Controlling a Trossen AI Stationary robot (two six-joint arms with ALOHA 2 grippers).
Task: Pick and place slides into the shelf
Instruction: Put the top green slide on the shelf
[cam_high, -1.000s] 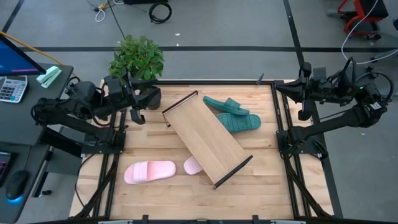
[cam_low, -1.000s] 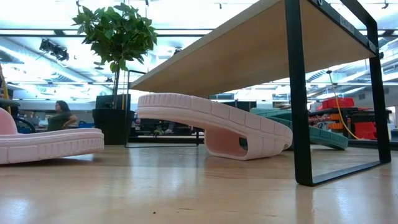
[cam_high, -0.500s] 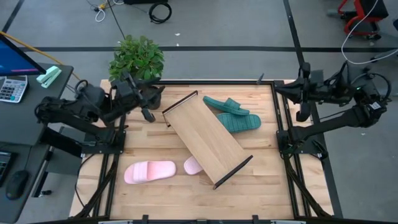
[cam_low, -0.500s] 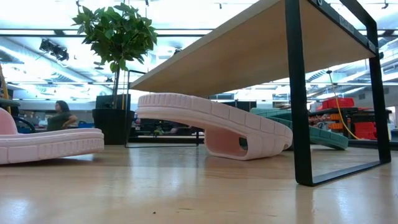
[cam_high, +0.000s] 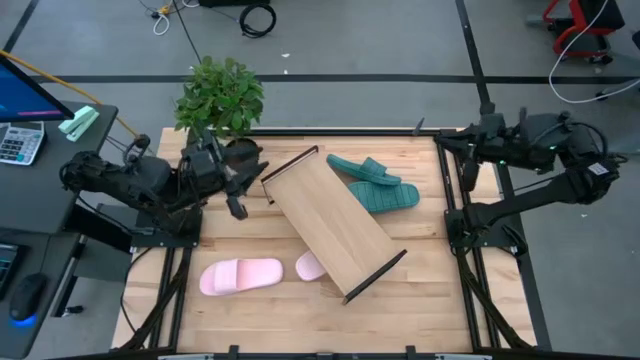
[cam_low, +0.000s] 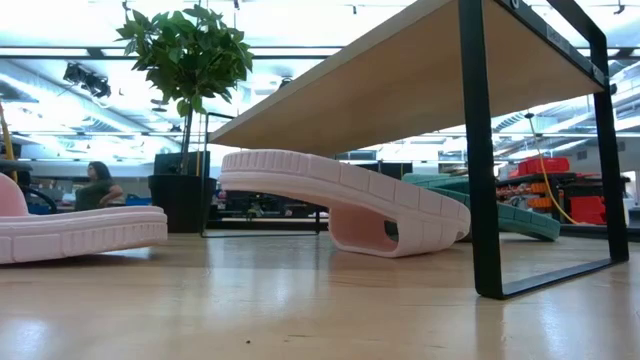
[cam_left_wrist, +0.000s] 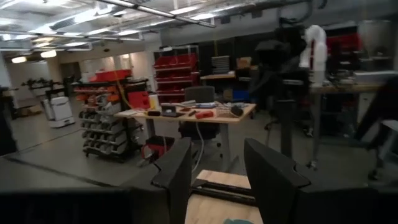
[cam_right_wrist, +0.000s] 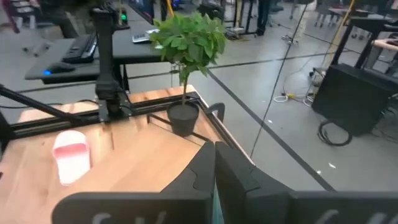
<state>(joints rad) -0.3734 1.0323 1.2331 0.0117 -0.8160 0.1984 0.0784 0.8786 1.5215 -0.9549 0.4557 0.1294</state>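
Observation:
The shelf (cam_high: 333, 225), a light wood board on black end bars, stands slantwise mid-table. Two teal slides (cam_high: 374, 184) lie against its far-right side, one overlapping the other. One pink slide (cam_high: 240, 277) lies flat near the table's near-left. The other pink slide (cam_high: 309, 266) lies partly under the shelf, arched up off the table in the low view (cam_low: 340, 200). My left gripper (cam_high: 237, 200) hovers open left of the shelf's far end; in its wrist view (cam_left_wrist: 214, 168) the fingers stand apart. My right gripper (cam_high: 468, 165) hangs shut at the table's right edge, its fingers together in its wrist view (cam_right_wrist: 214, 168).
A potted plant (cam_high: 220, 100) stands at the table's far-left corner, just behind my left gripper. Black frame rails (cam_high: 452, 200) run along the table's left and right sides. Bare wood shows along the near edge (cam_high: 430, 320).
My left gripper has moved slightly down and toward the near edge. My right gripper has shifted a little toward the table's left. The slides and the shelf have stayed put.

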